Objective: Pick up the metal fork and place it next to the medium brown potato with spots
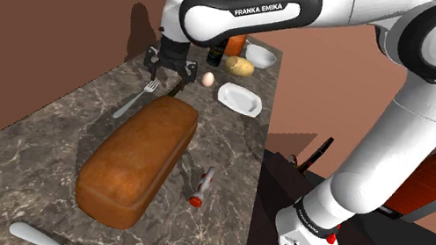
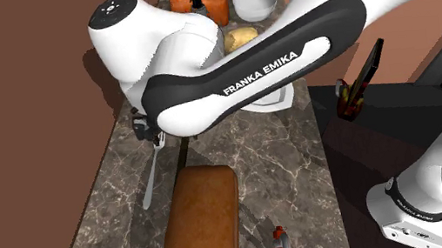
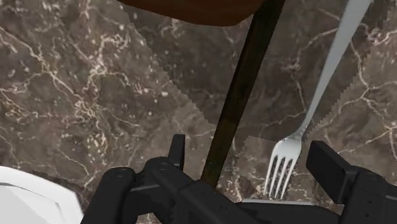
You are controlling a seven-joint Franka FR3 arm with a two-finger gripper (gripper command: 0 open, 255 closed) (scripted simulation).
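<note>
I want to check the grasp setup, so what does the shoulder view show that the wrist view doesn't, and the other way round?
Shoulder view adds: the potato, an egg and a white bowl on the counter past the arm.
Wrist view adds: the tines of the fork lie between the fingers of the open pincer, touching neither, with a dark stick alongside.
Both share: the fork, the brown loaf and the marbled counter.
</note>
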